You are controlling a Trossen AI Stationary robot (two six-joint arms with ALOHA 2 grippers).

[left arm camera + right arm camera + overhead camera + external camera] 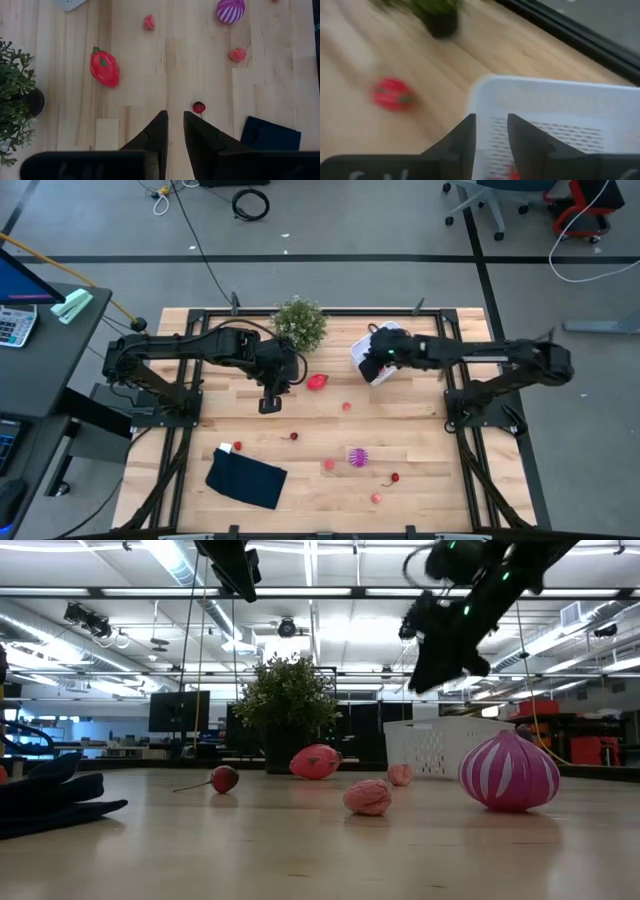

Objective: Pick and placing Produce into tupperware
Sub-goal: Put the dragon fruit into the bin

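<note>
**Right arm over basket; left arm lining up on a cherry**

The right gripper [381,361] is hanging over the white basket [360,350] near the back of the table, just right of centre. In the right wrist view its fingers [462,137] are standing narrowly apart with nothing between them, pointing down into the basket [555,100]. Something small and red [510,173] is showing on the perforated floor, half hidden by the fingers. Judgement: a drop is just being made or finished here.

The left gripper [269,404] is hovering left of centre, fingers [202,137] narrow and empty, aimed toward a small cherry [199,107].

Produce on the table:
- strawberry [317,381], near the plant [299,323]
- pink berry [347,407], mid-table
- cherry [293,436]
- purple striped piece [358,456], near side
- small red fruits at the near edge [376,498] and beside the blue cloth [246,477]

To do the step well (judgement):
- Lift the right gripper straight up, clear of the basket wall, so the light basket is not being dragged.
- Widen the left fingers before descending; the cherry is round and could roll, so straddle it squarely.

Writing: no brand or label is readable on any task item. A calculator [13,323] is sitting on the side desk; its keys are illegible.
</note>
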